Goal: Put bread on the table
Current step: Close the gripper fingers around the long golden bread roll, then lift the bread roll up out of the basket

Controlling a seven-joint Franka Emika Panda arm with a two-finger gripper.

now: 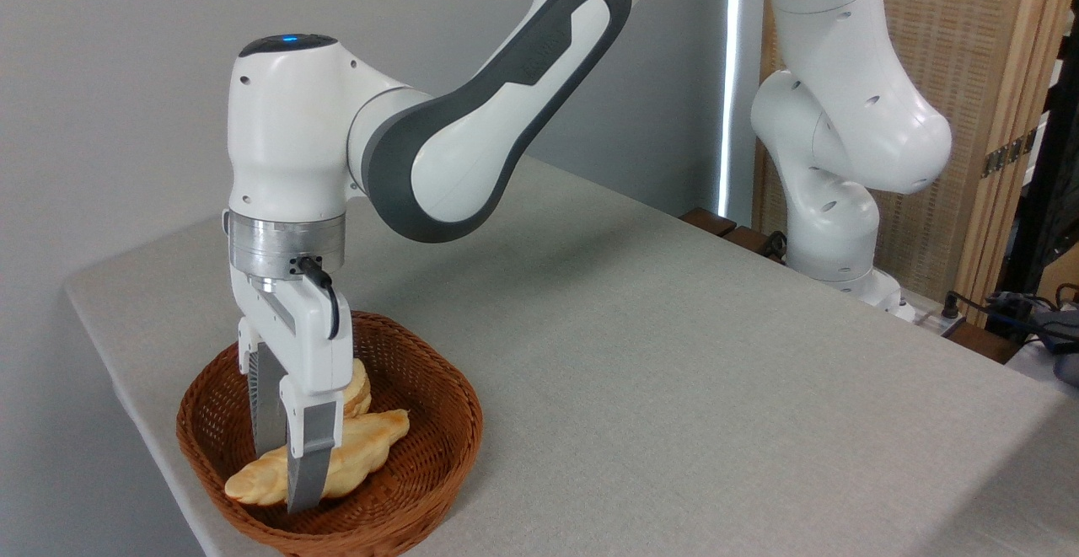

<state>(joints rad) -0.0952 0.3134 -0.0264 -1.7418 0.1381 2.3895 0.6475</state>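
Grey cloth-covered table (657, 372) with rounded corners, plain grey wall behind. Brown woven wicker basket (421, 422) sits near its front left corner. My white two-finger gripper (287, 473) reaches down into it, fingers straddling the long golden-tan braided bread (362, 447); can't tell if they're clamped. Small round bun (358, 393) lies just behind.

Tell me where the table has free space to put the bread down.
The table is bare right of the basket, up to the arm's base. Crowded: the basket, with bread, bun, gripper.
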